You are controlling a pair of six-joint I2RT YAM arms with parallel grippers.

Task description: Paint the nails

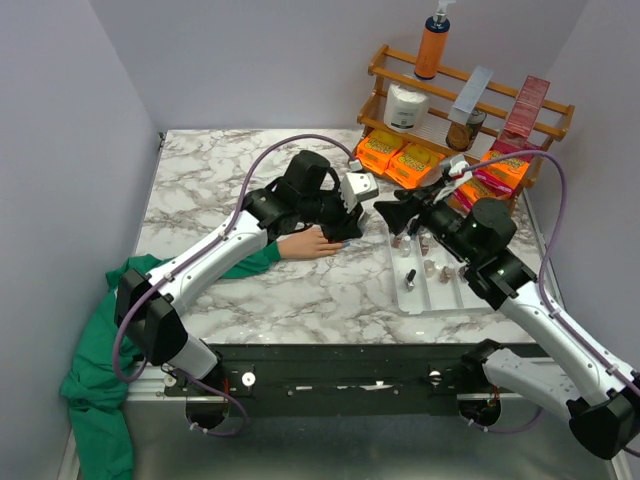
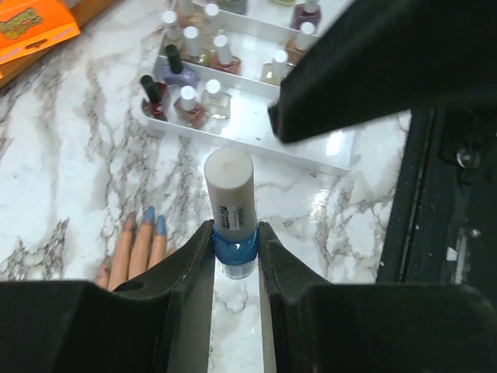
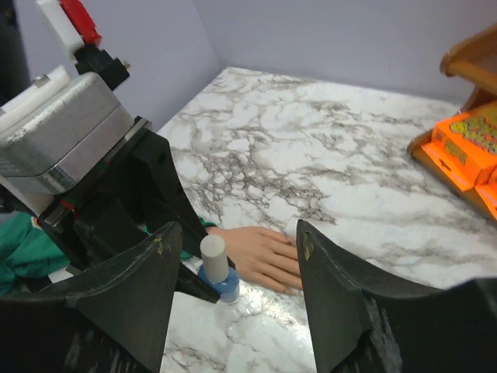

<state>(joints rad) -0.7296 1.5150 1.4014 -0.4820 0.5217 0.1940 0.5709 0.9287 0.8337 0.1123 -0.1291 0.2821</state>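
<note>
Left gripper [image 2: 234,237] is pinching the blue polish bottle [image 2: 231,194] by its body, holding it upright so the white cap is sticking up free. Right gripper [image 3: 233,233] is reaching in sideways, jaws spread wide, facing that cap. The fake hand [image 3: 260,255] is lying flat on the table, well below the bottle, with two of its nails [image 2: 153,220] looking blue.

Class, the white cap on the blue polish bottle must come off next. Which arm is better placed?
Right. The left gripper is shut on the bottle, so it is busy. The right gripper is open, with the cap between its fingers in its wrist view, so it likely needs little movement to grip it.
</note>
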